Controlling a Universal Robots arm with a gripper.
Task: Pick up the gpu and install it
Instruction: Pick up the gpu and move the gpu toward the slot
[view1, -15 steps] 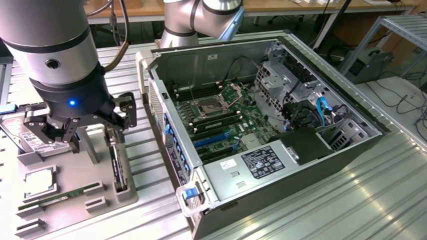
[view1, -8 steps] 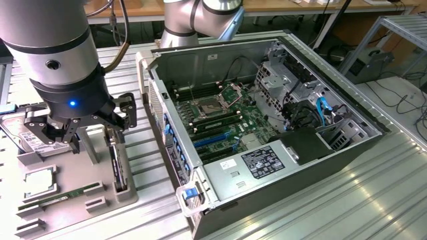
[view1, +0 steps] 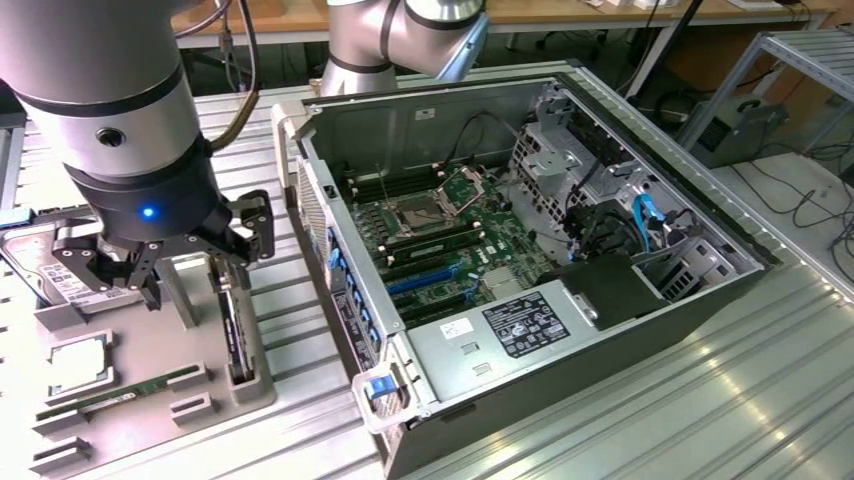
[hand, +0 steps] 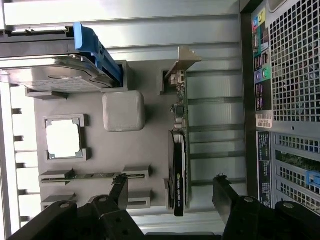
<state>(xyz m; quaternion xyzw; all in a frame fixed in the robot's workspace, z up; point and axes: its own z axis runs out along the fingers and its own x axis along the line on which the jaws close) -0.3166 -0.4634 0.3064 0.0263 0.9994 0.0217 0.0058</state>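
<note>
In the exterior view we see the gpu (view1: 240, 338) as a thin dark edge standing in the grey tray (view1: 134, 342), at 4 o'clock from the gripper (view1: 167, 280), whose fingers stand apart. The wrist view adds its silver bracket (hand: 181, 62) and black cover (hand: 177, 185).

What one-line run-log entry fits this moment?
stage: pre-grasp | gripper: open, above gpu | gpu: on edge in grey tray, ungrasped | install: not yet done

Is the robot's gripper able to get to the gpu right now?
Probably yes. The gripper hangs open right over the gpu, which stands on edge in the grey tray, with a finger to each side and nothing lying in between.
</note>
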